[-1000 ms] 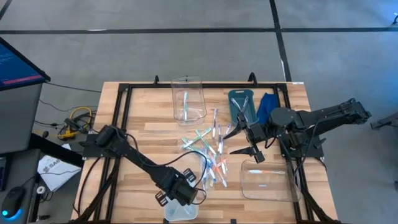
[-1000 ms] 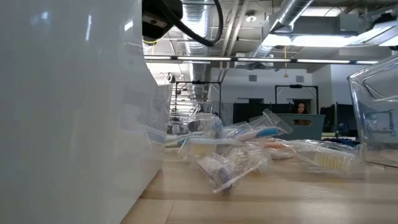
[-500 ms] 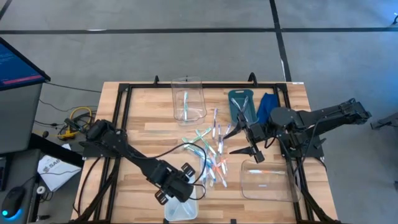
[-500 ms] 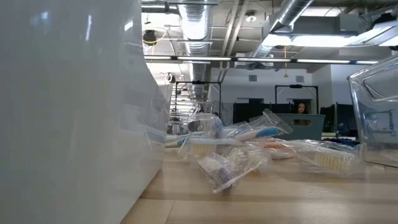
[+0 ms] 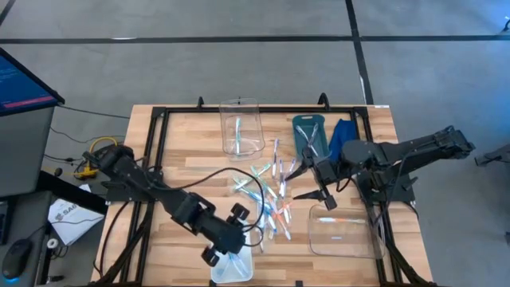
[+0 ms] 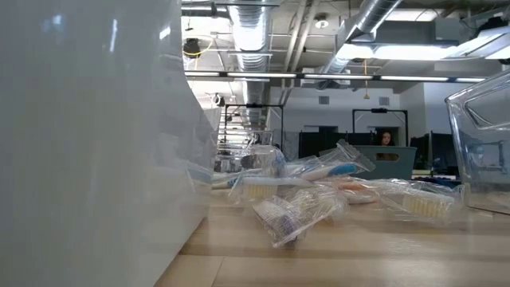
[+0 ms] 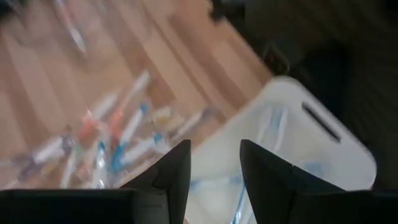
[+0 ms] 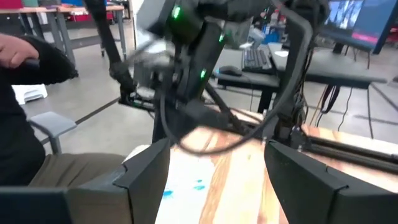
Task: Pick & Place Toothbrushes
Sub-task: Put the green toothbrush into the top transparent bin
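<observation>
Bright even overhead light, soft shadows on the table (image 5: 191, 151); both wrist views motion-blurred; low view's near white bin (image 6: 88, 135) out of focus, glare on ceiling lights (image 6: 414, 49).

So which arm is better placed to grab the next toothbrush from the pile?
Probably the right: its open, empty gripper hangs at the edge of the toothbrush pile, while the left gripper is over the near white bin.

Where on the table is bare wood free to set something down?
Bare wood lies left of the far clear bin, along the table, above the left arm. The middle is crowded with loose toothbrushes; the right gripper hovers beside them.
</observation>
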